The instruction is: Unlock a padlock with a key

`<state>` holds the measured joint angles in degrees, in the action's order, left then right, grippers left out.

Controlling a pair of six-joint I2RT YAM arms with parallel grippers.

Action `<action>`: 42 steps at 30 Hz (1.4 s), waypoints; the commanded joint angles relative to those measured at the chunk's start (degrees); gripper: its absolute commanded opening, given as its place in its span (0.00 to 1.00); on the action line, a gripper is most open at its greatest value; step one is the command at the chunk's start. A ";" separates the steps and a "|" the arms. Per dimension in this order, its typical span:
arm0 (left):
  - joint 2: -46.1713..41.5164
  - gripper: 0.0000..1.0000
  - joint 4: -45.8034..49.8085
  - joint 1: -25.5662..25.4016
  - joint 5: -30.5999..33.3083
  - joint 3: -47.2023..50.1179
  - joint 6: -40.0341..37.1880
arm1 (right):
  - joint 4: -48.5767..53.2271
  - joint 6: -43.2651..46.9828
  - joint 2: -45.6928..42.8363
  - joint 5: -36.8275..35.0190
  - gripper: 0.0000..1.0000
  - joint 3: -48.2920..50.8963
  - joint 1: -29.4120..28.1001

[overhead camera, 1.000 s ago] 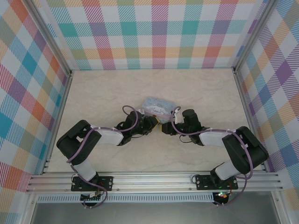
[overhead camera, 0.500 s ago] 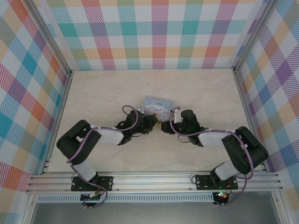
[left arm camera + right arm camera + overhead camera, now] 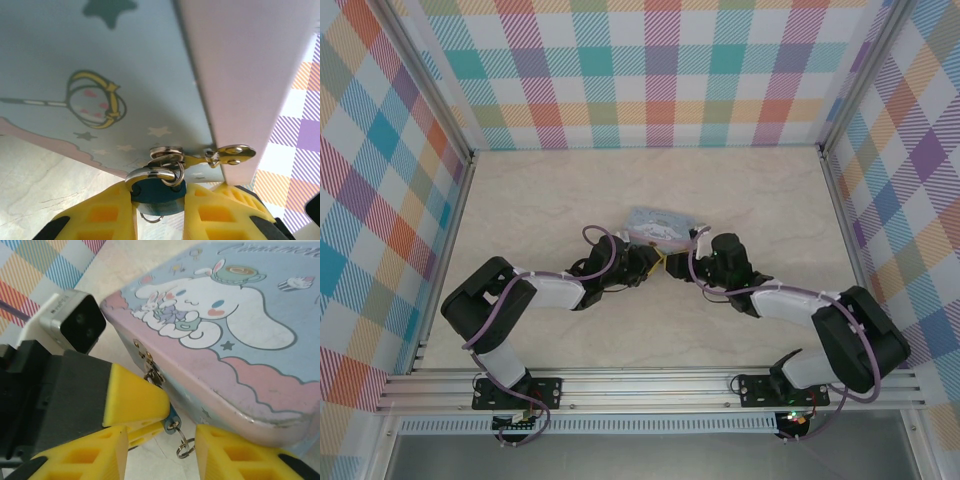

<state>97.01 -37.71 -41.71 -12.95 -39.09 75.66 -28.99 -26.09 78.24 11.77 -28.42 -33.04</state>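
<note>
Our left gripper (image 3: 159,202) is clamped on the small blue-grey padlock (image 3: 161,191), whose shackle hooks onto the metal clasp (image 3: 227,152) at the front edge of the cartoon-printed tin (image 3: 100,75). Our right gripper (image 3: 161,456) hovers just beside the padlock with its fingers apart. A small wire ring (image 3: 184,447), perhaps the key's, dangles between them above the tabletop (image 3: 570,190).

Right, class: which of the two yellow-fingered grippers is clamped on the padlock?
The left gripper: it pinches the small blue padlock by the tin. The right gripper is open, its fingers apart, holding nothing.
</note>
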 commanded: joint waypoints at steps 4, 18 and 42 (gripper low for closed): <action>1.39 0.00 -1.13 -0.42 -2.52 -1.16 2.08 | 0.98 0.24 -0.52 -2.39 0.41 0.79 0.08; 1.35 0.00 -1.49 -0.47 -2.34 -1.40 3.04 | -1.43 -1.86 4.32 -1.90 0.32 0.35 -0.95; 1.49 0.00 -3.11 -0.47 -3.79 -2.12 4.32 | -4.88 -2.92 12.35 -2.98 0.29 -3.48 -1.84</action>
<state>98.98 -36.84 -41.32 -10.66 -39.29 78.89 -32.32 -27.92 88.75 9.04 -30.22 -34.87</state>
